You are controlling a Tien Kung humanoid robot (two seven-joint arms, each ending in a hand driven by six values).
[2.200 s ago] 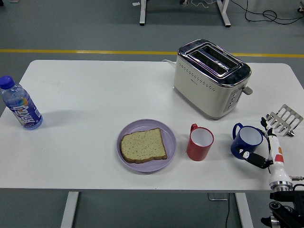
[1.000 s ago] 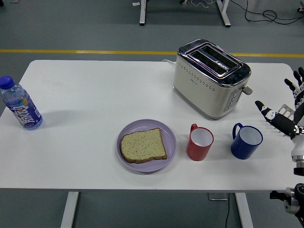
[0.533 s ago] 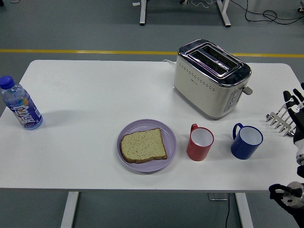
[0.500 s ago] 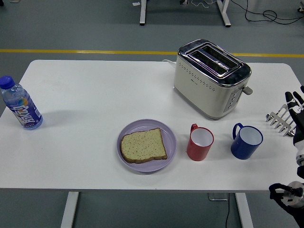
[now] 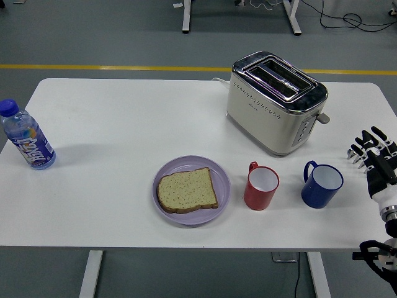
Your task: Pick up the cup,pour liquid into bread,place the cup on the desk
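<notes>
You've got two cups on the bench (image 5: 124, 112) here, a red cup (image 5: 260, 188) and a blue cup (image 5: 322, 184), and the task doesn't say which. The blue one sits closest to your right hand (image 5: 376, 160), so I'd guess that's the one.

Handling-wise: they look like glazed ceramic mugs, so stiff, a bit heavy for their size, and slick on the outside. Nothing to squash, but they'll chip if you knock them over or set them down hard. I can't see any liquid in either. The blue cup's handle points up and to the left, away from your hand, so wrapping around the body from the right side looks like the easier grab. Go mid-height so it doesn't tip when you pour.

Your right hand is at the bench's right edge, fingers spread and holding nothing, near the blue cup but not touching. It partly covers a small metal rack (image 5: 358, 151).

The bread (image 5: 187, 189) lies on a purple plate (image 5: 218, 172) just left of the red cup, so pouring means carrying the blue cup past it. The toaster (image 5: 275, 102) stands behind the cups.
</notes>
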